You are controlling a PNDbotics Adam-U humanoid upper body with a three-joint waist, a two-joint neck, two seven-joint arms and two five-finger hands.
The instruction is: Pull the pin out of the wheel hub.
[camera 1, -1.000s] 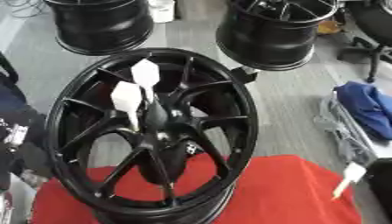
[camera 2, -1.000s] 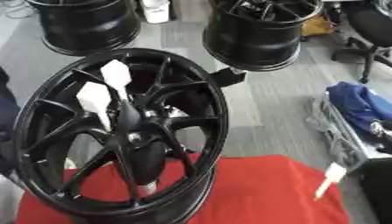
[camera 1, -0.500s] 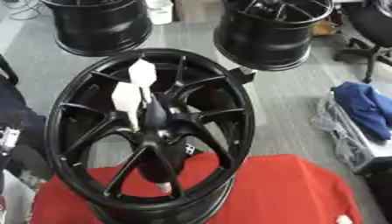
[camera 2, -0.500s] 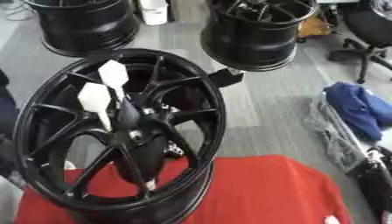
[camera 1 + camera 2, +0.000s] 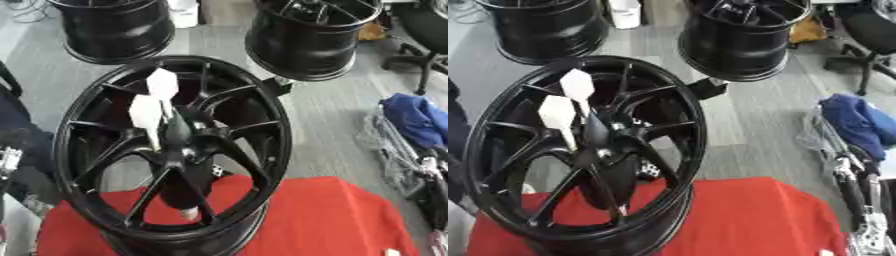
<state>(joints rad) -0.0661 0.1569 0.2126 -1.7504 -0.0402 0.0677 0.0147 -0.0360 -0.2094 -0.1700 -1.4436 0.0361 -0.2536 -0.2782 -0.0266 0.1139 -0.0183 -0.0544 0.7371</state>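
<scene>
Wheel hub (image 5: 175, 160) on red cloth (image 5: 324, 220), two white-tagged pins (image 5: 147, 117) at centre

A red cloth (image 5: 324, 220) covers the work surface, bearing the black wheel hub (image 5: 171, 155) (standing tilted).

left hand: partly in view at far left edge
right arm (image 5: 866, 210): low at right edge; its hand in view

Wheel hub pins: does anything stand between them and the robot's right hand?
Nothing visible does. The right hand shows at the lower right edge, apart from the wheel. The white-tagged pins stick out of the hub's near face, uncovered.
</scene>
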